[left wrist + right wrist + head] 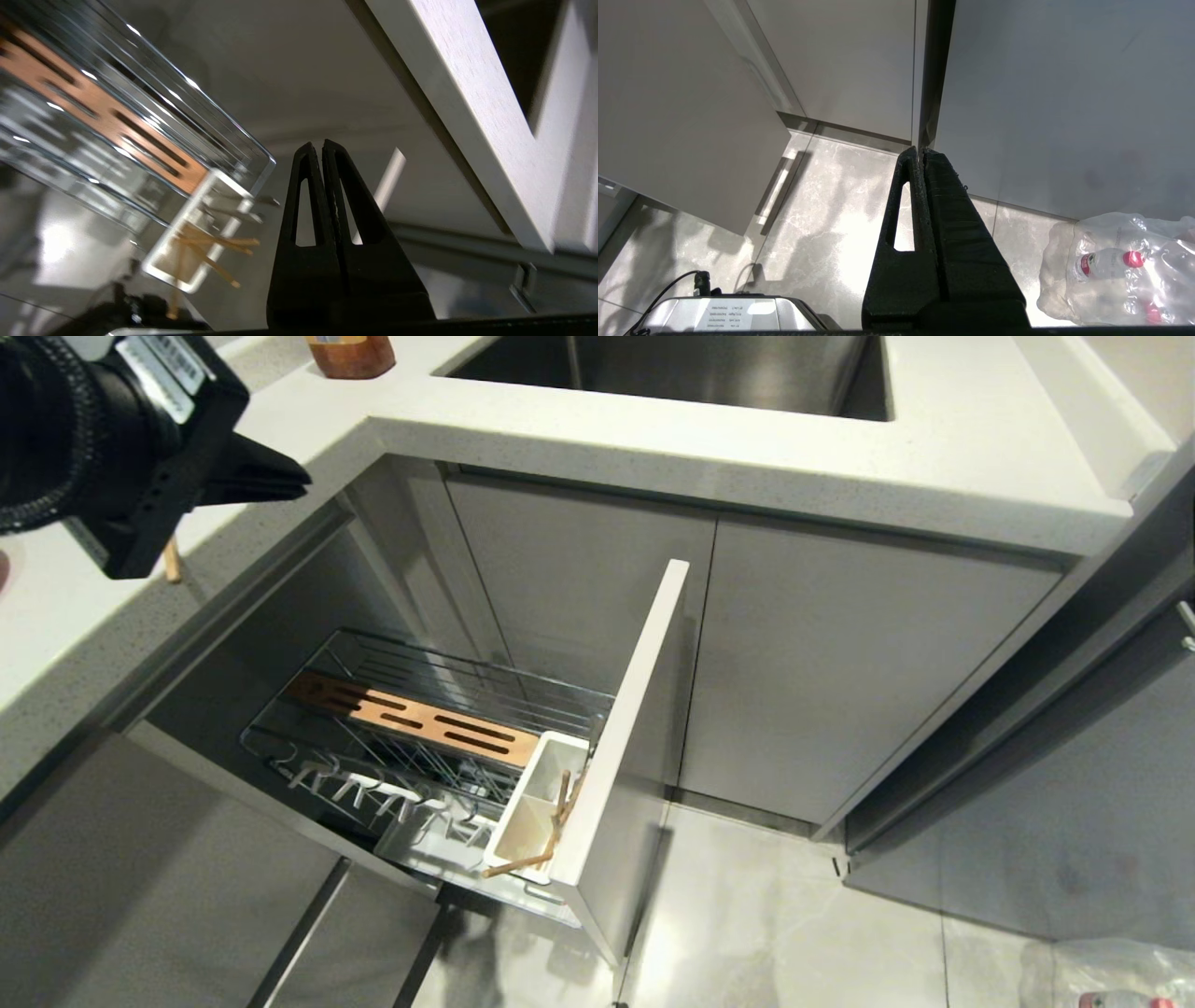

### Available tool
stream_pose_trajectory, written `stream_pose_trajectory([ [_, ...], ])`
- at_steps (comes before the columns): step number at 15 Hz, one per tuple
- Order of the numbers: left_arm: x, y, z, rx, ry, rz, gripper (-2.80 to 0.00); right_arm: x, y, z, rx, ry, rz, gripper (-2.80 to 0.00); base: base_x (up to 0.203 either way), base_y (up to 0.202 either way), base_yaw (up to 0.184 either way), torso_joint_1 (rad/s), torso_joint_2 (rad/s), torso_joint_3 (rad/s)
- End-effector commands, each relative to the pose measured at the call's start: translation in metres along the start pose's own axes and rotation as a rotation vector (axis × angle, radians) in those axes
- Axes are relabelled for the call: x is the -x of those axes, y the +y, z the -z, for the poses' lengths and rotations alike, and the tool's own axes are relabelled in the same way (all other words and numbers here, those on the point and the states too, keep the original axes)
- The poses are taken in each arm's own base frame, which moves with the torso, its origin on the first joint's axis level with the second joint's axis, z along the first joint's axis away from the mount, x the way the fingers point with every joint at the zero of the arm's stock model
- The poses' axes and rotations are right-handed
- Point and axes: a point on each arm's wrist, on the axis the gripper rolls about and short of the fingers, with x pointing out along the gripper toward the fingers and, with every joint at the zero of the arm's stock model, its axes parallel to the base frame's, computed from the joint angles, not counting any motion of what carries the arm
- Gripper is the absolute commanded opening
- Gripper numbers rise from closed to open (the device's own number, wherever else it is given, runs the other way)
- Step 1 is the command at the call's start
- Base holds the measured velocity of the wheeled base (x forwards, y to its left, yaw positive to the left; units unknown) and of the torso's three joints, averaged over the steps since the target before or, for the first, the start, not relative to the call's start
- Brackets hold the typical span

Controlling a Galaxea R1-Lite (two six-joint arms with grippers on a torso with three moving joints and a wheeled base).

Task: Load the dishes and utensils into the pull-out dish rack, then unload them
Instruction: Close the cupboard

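Several wooden chopsticks [551, 831] and two metal utensils stand leaning in the white utensil caddy [537, 807] at the front corner of the pull-out dish rack [411, 728], just behind its pale grey front panel [625, 728], which stands drawn out from the cabinet. The chrome wire slots and the slotted copper-brown strip [411, 717] hold no dish; no bowl or plate can be made out in the rack in any view. The left gripper [280, 478] is raised over the edge of the white table [747, 439], well above the rack, with its fingers pressed together and nothing between them — the left wrist view confirms this and looks down onto the caddy. A short brown stick end [172, 563] shows on the table just below the gripper body; what it is cannot be told. The right gripper [923, 151] hangs low over the floor, fingers likewise together and empty, near a bag of plastic bottles [1115, 270]; that arm looks parked. Judgement: either loading is part done or unloading has only the chopsticks and metal utensils left — the frames alone do not settle which. Whichever item the left arm goes for, its fingers must be spread before the reach. If it is the chopsticks, the descent into the narrow caddy needs care, since the sticks lean crossed and could slip apart.
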Motion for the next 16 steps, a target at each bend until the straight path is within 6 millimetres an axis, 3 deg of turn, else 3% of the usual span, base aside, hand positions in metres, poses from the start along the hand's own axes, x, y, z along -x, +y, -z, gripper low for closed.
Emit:
stream_pose_trajectory([
  [1,-0.023,-0.011,0.012,-0.007,0.075,0.014,-2.8,0.0,0.0,0.0,0.0,0.001,0.0,-2.8,0.0,0.0,0.0,0.0,0.0,0.0],
  [5,-0.047,-0.03,0.034,0.01,0.273,0.102,-2.8,0.0,0.0,0.0,0.0,0.001,0.0,-2.8,0.0,0.0,0.0,0.0,0.0,0.0],
  [9,-0.057,-0.045,0.058,-0.009,0.49,0.233,-2.8,0.0,0.0,0.0,0.0,0.001,0.0,-2.8,0.0,0.0,0.0,0.0,0.0,0.0],
  [16,-0.095,-0.052,0.112,-0.079,0.683,0.207,-2.8,0.0,0.0,0.0,0.0,0.001,0.0,-2.8,0.0,0.0,0.0,0.0,0.0,0.0],
])
